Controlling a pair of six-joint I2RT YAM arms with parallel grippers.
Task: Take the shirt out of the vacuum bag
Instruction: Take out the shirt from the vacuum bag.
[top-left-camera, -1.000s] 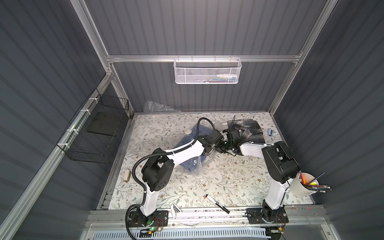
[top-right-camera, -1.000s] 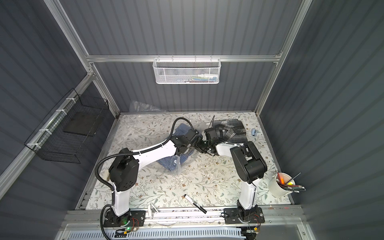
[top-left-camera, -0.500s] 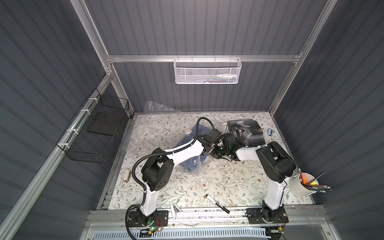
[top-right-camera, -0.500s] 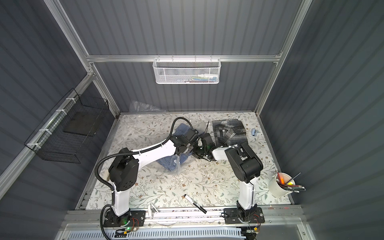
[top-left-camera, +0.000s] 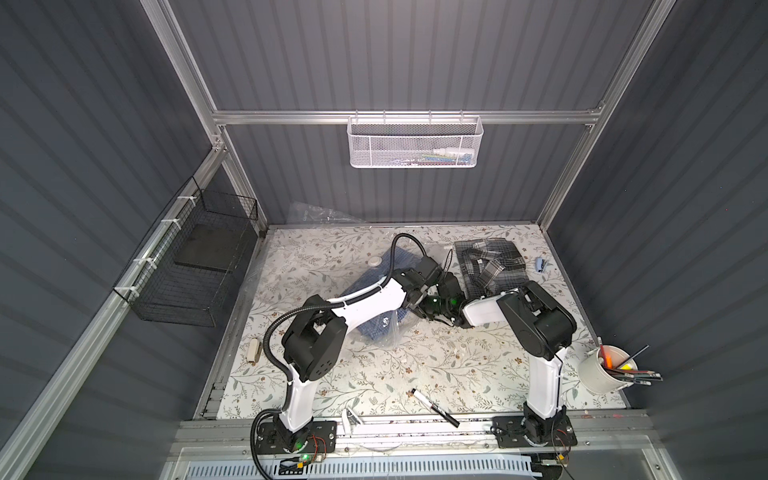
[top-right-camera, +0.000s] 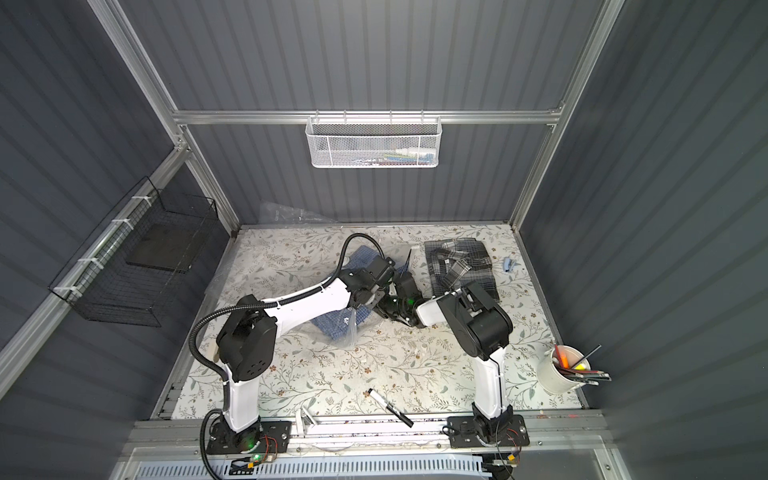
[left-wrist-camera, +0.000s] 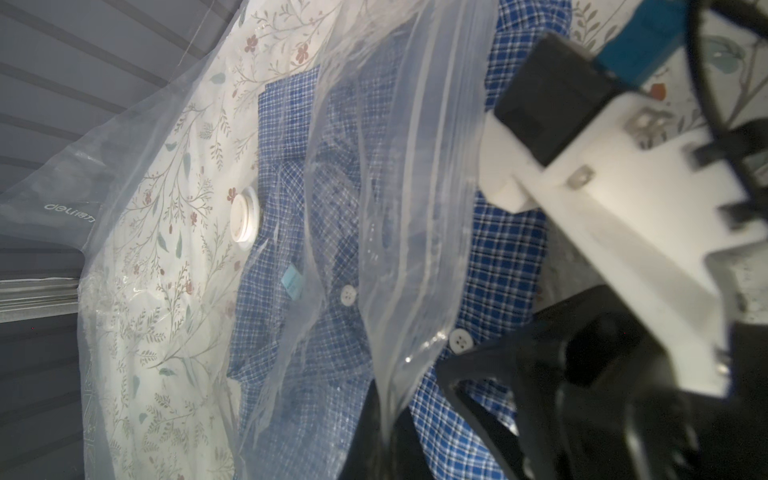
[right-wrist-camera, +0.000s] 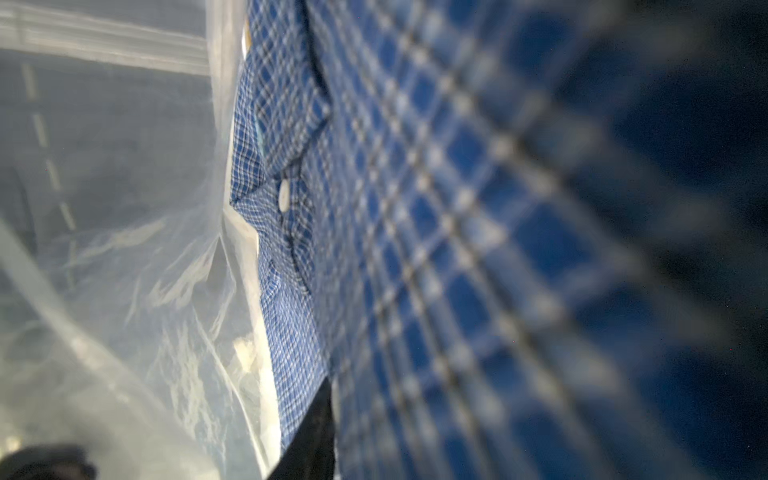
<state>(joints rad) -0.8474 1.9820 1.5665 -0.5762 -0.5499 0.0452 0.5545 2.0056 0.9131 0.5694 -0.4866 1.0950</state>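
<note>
The vacuum bag (left-wrist-camera: 174, 232) is clear plastic with a round white valve cap (top-left-camera: 376, 261), lying mid-table. Inside it is the blue checked shirt (left-wrist-camera: 498, 249), also seen in both top views (top-left-camera: 374, 328) (top-right-camera: 332, 328). My left gripper (left-wrist-camera: 384, 419) is shut on the bag's upper sheet near the zip edge and holds the mouth up. My right gripper (top-left-camera: 432, 312) reaches into that mouth from the right. In the right wrist view the shirt (right-wrist-camera: 415, 208) lies bunched against one dark finger (right-wrist-camera: 307, 444) and hides the other.
A grey plaid shirt (top-left-camera: 490, 262) lies loose at the back right. The vacuum bag's far end leans on the back wall. A black marker (top-left-camera: 436, 408) lies near the front edge. A white cup of pens (top-left-camera: 602, 370) stands at the right, a black wire basket (top-left-camera: 195, 266) hangs left.
My right arm has swung left from beside the grey plaid shirt into the bag's mouth, and its jaws are closing. The left arm has kept its hold and place.
</note>
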